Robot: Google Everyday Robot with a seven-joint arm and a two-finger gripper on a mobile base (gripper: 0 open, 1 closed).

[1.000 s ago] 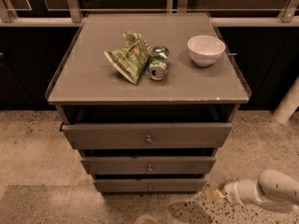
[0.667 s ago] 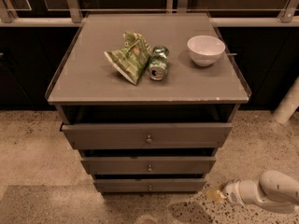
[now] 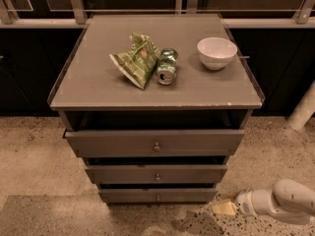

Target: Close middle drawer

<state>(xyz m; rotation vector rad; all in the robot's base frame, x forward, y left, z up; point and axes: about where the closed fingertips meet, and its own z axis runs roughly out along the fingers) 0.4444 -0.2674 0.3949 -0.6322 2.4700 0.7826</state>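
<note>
The grey-brown wooden middle drawer stands slightly open. The pale gripper sits low right, apart from it, its white arm cut off; whether it is clenched cannot be told.

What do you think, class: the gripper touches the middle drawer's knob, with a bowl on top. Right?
No. The camera view shows the gripper low near the floor, beside the bottom drawer, clear of the middle drawer's knob. The bowl is on top.
</note>
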